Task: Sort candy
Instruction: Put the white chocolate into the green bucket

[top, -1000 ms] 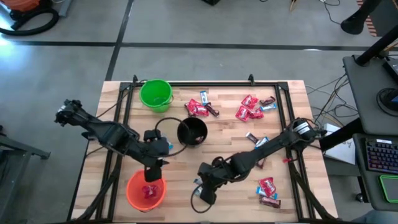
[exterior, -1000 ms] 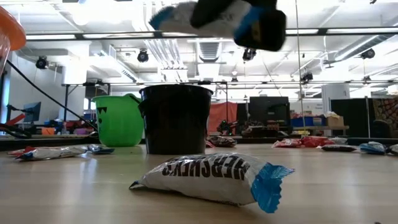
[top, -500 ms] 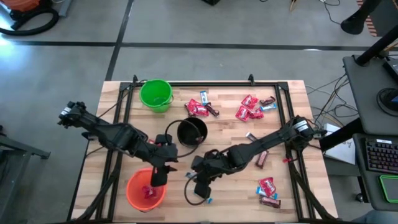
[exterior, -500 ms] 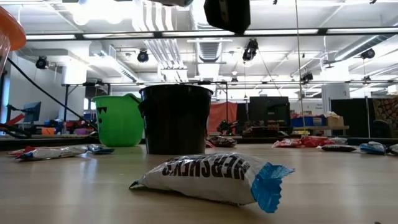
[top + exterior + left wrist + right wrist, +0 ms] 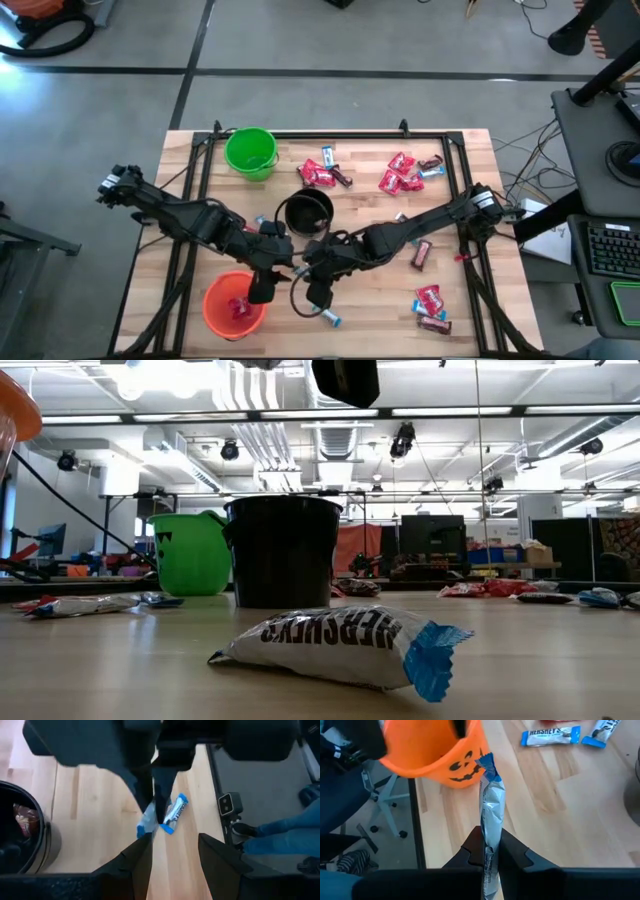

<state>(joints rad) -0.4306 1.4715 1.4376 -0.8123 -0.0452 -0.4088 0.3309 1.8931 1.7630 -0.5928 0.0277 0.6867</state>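
Candy lies scattered on the wooden table. The right gripper hangs just right of the orange pumpkin cup, its jaws clamped on a silver, blue-tipped candy bar. Just beside it, the left gripper hovers at the orange cup's right rim, jaws partly apart and holding nothing. A blue-and-white Hershey's bar lies on the near edge. Red candy sits inside the orange cup. More candies are spread across the far right, beyond the black cup and green cup.
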